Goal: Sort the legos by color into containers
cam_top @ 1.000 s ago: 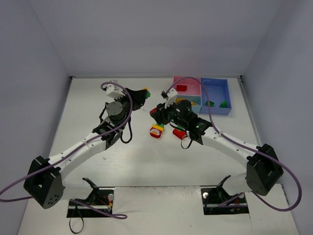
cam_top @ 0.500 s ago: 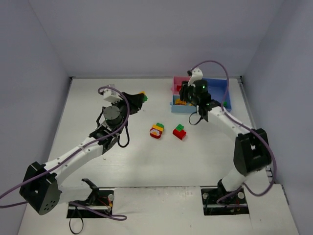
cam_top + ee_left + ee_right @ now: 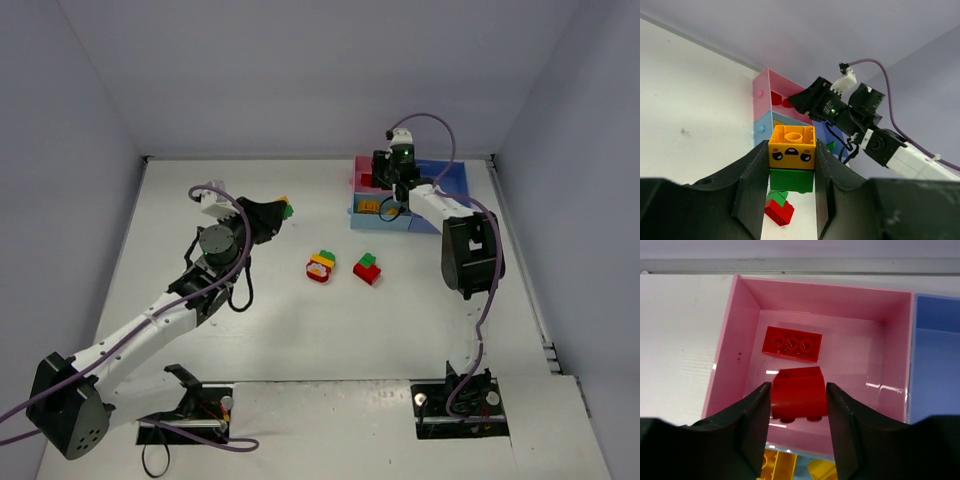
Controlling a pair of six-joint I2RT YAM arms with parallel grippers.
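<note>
Right wrist camera looks into the pink tray (image 3: 727, 340), where a flat red brick (image 3: 792, 343) lies on the floor. The right end effector (image 3: 799, 402) pinches a second red brick (image 3: 799, 382) between its fingers over that tray. Left wrist camera shows the left end effector (image 3: 791, 167) clamped on a two-colour clump (image 3: 792, 160), a yellow face-printed brick stacked on a green one, held well left of the pink tray. Top external camera alone shows a red, yellow and green clump (image 3: 321, 266) on the table (image 3: 200, 400), beside a green-on-red clump (image 3: 367, 269), both on the arms' side of the pink tray.
</note>
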